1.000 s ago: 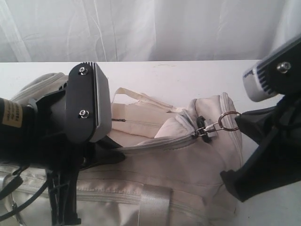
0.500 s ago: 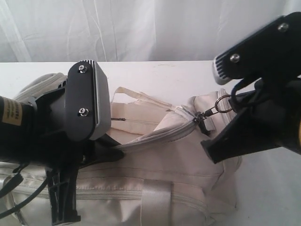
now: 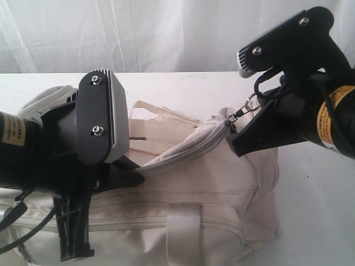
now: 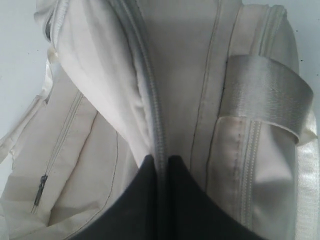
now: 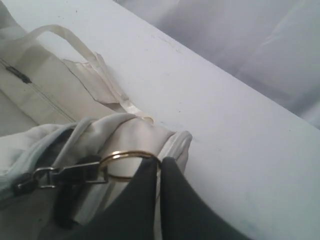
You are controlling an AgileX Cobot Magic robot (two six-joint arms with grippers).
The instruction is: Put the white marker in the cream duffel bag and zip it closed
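Cream duffel bag (image 3: 222, 172) on white table (image 3: 183, 88), curtain (image 3: 166, 33) behind, left arm (image 3: 50, 144) overlapping

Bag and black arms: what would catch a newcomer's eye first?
A big cream bag fills the foreground of a white table. On the right, the right tool pinches the brass ring on its zip pull. On the left, the left tool clamps the zip's edge.
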